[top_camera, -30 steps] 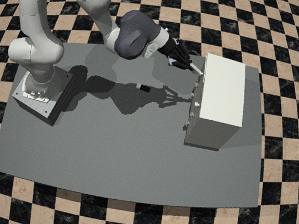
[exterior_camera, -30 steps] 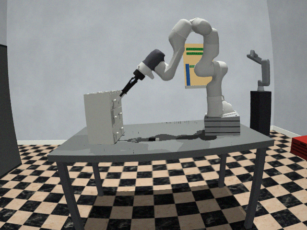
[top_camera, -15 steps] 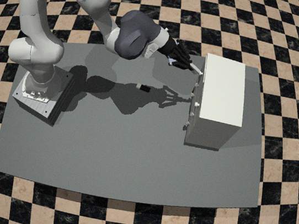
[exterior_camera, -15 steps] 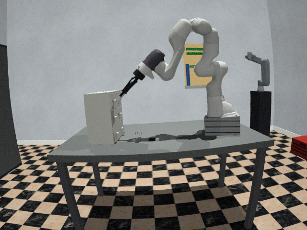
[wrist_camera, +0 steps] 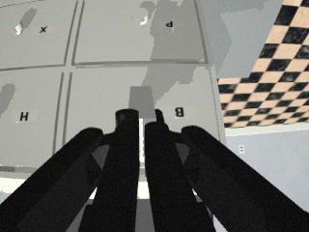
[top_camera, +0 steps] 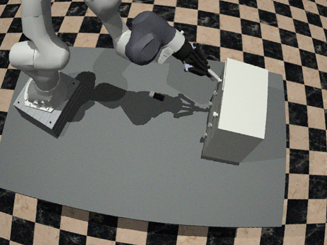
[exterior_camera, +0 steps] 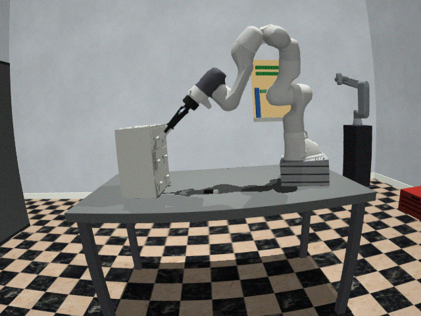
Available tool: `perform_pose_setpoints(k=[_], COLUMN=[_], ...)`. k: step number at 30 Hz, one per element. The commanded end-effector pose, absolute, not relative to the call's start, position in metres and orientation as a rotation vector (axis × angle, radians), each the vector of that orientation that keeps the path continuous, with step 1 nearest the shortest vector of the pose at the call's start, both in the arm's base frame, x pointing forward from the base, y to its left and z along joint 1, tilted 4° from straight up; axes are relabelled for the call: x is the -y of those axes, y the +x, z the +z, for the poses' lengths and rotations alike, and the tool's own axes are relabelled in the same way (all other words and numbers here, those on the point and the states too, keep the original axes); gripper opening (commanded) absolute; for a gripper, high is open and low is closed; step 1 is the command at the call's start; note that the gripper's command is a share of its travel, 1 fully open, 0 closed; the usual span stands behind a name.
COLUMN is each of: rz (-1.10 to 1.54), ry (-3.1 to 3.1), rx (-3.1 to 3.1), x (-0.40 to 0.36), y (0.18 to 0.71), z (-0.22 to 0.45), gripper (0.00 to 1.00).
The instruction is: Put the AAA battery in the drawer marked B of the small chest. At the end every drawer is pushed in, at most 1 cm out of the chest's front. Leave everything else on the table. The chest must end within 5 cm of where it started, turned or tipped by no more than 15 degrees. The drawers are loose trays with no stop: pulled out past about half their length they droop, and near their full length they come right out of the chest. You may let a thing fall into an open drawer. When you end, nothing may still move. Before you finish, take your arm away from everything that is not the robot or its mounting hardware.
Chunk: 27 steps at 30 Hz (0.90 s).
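Observation:
The white chest [top_camera: 241,103] stands upright at the table's right side, its drawer fronts facing my arm's base. All drawers look pushed in. In the wrist view the drawer marked B [wrist_camera: 180,112] is right in front of my fingers, next to the one marked H [wrist_camera: 25,116]. My gripper [top_camera: 214,75] [exterior_camera: 166,130] [wrist_camera: 140,102] is shut, with its tips at the top row of the chest's front, at or just off drawer B's face. I see nothing held between the fingers. A small black-and-white thing lies on the table in the arm's shadow, left of the chest [exterior_camera: 210,191].
My arm's mounting block [top_camera: 48,101] stands at the table's left side. Off the table are a black pedestal with a small arm [exterior_camera: 356,149] and a red box on the floor [exterior_camera: 409,202]. The chest sits close to the table's right edge.

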<state>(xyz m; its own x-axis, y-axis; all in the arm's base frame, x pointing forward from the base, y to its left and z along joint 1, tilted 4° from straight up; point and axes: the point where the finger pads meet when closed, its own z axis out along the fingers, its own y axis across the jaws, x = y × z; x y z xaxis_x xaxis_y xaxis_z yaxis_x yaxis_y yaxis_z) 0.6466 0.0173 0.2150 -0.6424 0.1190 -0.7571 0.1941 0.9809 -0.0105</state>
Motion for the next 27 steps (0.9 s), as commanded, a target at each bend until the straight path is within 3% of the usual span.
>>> perform_pose_setpoints(k=[1,16,27], rz=[-0.119,-0.119,-0.119], ry=[0.212,0.212,0.212], rx=[-2.281,-2.281,-2.281], x=[-0.017,-0.017,-0.026], y=[0.646,0.644,0.601], z=[0.213,0.213,0.210], gripper=[0.00,0.00,0.00])
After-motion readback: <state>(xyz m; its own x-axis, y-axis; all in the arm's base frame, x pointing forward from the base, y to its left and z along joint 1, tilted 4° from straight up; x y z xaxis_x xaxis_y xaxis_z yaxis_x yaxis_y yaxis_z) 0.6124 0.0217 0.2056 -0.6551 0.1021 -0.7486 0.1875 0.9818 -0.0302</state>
